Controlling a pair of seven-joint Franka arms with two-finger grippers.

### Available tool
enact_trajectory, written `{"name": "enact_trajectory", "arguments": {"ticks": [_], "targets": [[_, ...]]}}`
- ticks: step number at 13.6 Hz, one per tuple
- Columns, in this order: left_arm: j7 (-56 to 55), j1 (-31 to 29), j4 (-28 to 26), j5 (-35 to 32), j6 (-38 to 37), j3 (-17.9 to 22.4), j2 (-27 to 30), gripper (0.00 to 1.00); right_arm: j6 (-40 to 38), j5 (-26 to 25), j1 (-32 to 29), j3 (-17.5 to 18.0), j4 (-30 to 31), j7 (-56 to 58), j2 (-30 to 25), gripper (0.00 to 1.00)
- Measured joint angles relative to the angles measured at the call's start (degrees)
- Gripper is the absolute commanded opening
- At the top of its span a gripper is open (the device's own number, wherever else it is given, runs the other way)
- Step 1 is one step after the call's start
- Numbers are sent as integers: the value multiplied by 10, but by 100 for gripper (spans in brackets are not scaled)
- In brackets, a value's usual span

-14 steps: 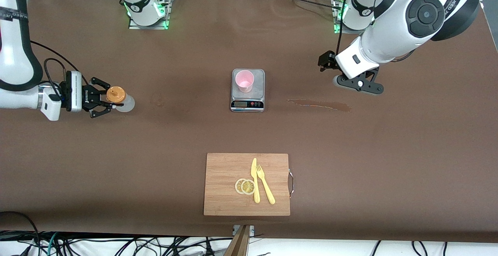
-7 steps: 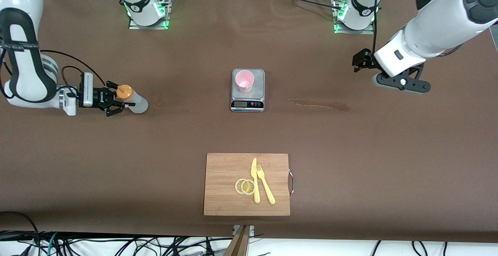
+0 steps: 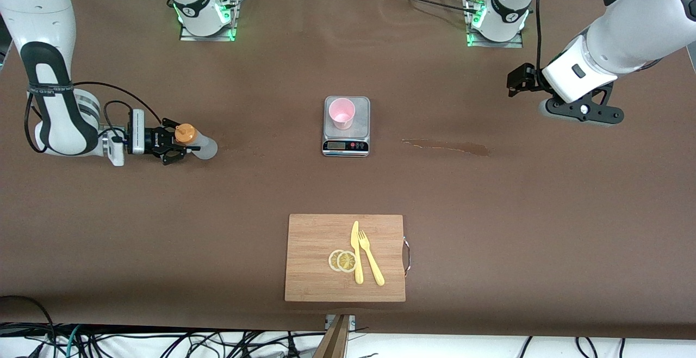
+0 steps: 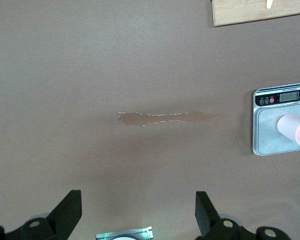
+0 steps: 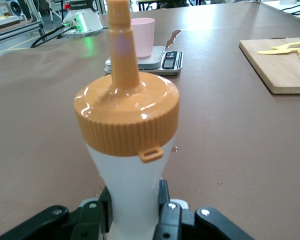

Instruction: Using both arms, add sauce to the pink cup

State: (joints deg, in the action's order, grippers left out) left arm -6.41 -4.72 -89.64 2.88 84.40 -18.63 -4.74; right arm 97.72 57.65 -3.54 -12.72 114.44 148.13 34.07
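The sauce bottle (image 3: 202, 147), whitish with an orange nozzle cap (image 5: 127, 120), is held upright near the right arm's end of the table. My right gripper (image 3: 178, 143) is shut on its body (image 5: 132, 185), below the cap. The pink cup (image 3: 341, 112) stands on a small kitchen scale (image 3: 359, 129) at the table's middle, and it also shows in the right wrist view as the pink cup (image 5: 142, 35) past the nozzle. My left gripper (image 3: 582, 112) hangs open and empty over the table toward the left arm's end. Its fingers (image 4: 70, 212) stand wide apart.
A wet brown stain (image 3: 446, 146) lies on the table between the scale and the left arm's end. A wooden cutting board (image 3: 315, 249) with lemon slices (image 3: 342, 260), a yellow knife and a fork lies nearer the front camera. Both arm bases stand at the table's back.
My right gripper has brought the bottle lower and somewhat toward the cup. The left gripper, still open, has drawn away from the scale toward its own end of the table.
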Motion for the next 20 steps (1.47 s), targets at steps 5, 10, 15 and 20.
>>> {"name": "enact_trajectory", "arguments": {"ticks": [5, 10, 15, 20], "targets": [[4, -23, 16, 0, -17, 11, 1, 100, -2, 2, -1, 0, -9, -2, 3, 100], [73, 10, 15, -1, -17, 99, 30, 100, -9, -41, -8, -2, -56, -16, -11, 100], [75, 15, -6, -3, -12, 115, 63, 100, -13, -234, -39, -5, -73, -121, -135, 100], [76, 24, -45, -3, 32, 144, 80, 100, -16, -396, -41, 7, -74, -340, -270, 100]]}}
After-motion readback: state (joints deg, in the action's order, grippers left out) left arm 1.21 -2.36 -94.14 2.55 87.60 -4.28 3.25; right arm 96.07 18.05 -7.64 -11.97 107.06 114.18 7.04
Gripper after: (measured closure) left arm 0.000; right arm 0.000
